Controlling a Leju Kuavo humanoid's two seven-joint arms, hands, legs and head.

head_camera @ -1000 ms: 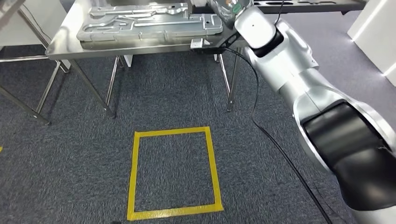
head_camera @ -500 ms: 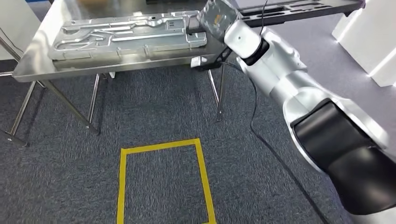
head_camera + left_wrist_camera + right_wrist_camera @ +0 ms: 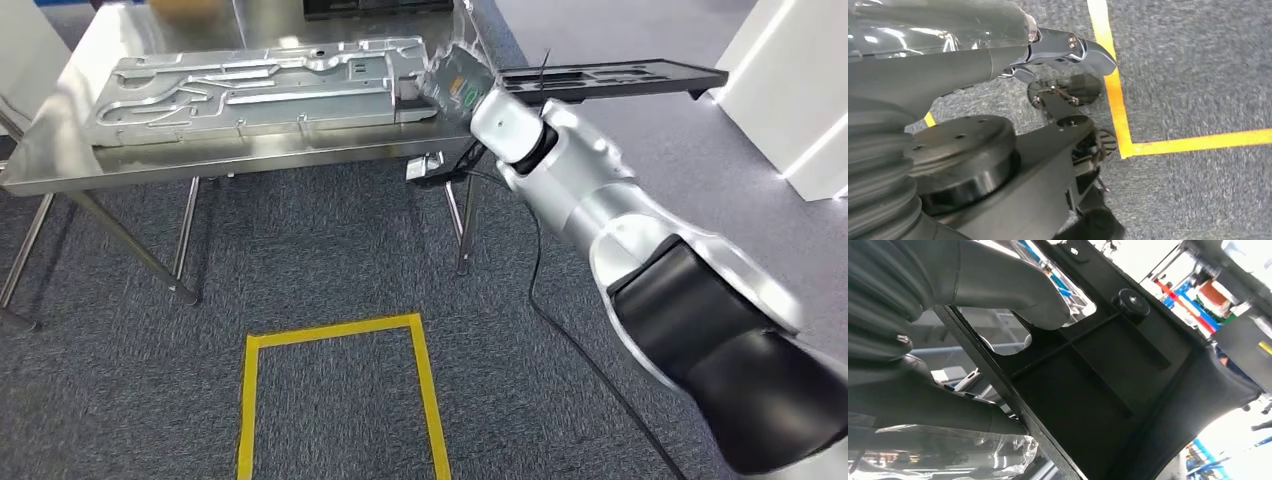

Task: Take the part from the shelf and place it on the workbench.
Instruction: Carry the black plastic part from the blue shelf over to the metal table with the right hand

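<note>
part (image 3: 610,80) | black tray, right hand (image 3: 948,335) fingers clasping its edge | table (image 3: 60,160) nearer vs 1s ago, robot closing in | left hand (image 3: 1068,47) fingers open, holding nothing | place not yet done

workshop | steel workbench (image 3: 250,160) | stamped metal panel (image 3: 250,90) | floor tape (image 3: 430,390)

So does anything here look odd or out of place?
Only one thing: the long black part in the right hand juts out past the end of the steel workbench, hanging over the carpet rather than resting on it.
</note>
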